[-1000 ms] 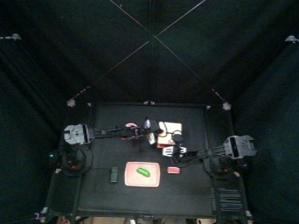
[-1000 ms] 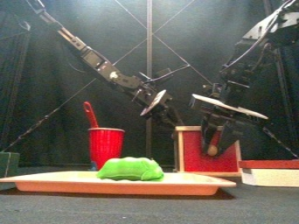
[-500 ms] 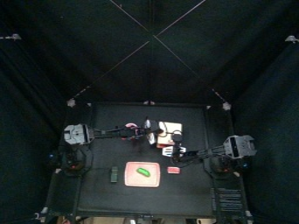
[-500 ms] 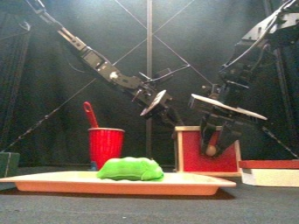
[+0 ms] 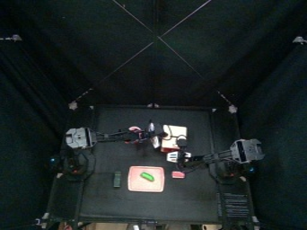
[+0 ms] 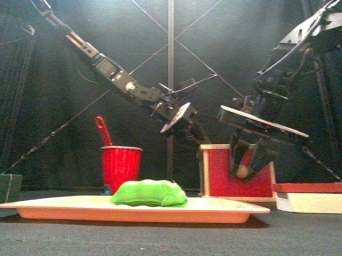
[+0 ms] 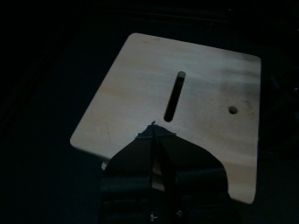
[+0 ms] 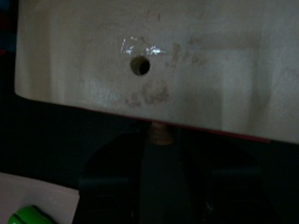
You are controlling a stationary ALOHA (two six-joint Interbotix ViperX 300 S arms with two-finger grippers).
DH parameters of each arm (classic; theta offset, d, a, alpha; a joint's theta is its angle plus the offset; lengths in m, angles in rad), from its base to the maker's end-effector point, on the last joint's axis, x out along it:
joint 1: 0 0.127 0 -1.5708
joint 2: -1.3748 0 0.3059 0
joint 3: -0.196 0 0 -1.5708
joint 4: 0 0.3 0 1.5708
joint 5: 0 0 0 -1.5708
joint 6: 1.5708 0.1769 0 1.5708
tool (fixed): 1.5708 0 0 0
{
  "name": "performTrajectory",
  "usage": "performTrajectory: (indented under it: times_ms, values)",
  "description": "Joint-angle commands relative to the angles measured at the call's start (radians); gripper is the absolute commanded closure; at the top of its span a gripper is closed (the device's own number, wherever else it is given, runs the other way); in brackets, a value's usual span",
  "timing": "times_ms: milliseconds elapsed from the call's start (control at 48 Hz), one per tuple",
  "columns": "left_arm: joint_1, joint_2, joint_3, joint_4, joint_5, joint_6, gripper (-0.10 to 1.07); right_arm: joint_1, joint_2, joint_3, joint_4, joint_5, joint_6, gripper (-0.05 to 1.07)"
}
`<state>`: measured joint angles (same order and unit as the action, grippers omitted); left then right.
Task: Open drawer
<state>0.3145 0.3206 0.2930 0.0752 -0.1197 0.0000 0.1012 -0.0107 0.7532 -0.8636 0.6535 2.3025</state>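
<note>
Drawer unit with 2 grippers at it, back-centre of the surface [image 5: 198,193].

Item 1: drawer [image 6: 235,172], pale wood top with a slot and 1 round hole, red front, standing right of the red cup [image 6: 122,165]. Left gripper [image 7: 156,129] over its top, jaws pressed together, empty. Right gripper [image 6: 247,157] hangs at the drawer's front; jaws parted; whether it grasps anything cannot be told. Item 2: pink tray [image 6: 80,208] with green item [image 6: 150,192], nearer front.

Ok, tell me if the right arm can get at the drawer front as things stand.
Probably yes: the right gripper already hangs against the drawer front, jaws apart, the drawer's knob between them; the pink tray sits nearer the camera.
</note>
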Motion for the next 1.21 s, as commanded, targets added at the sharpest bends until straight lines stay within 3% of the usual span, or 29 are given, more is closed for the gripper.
performTrajectory:
  times_ms: [0,458,1188]
  values:
    - [0.003,-0.003,-0.014,-0.002,0.003,0.000,0.54,0.031,-0.021,-0.008,0.014,-0.008,0.002,0.48]
    - [0.003,-0.003,-0.012,-0.002,0.003,0.000,0.54,0.110,-0.021,-0.015,0.104,-0.009,0.003,0.48]
    - [0.003,-0.003,-0.012,-0.002,0.003,0.000,0.54,0.152,-0.005,-0.052,0.160,-0.009,0.006,0.48]
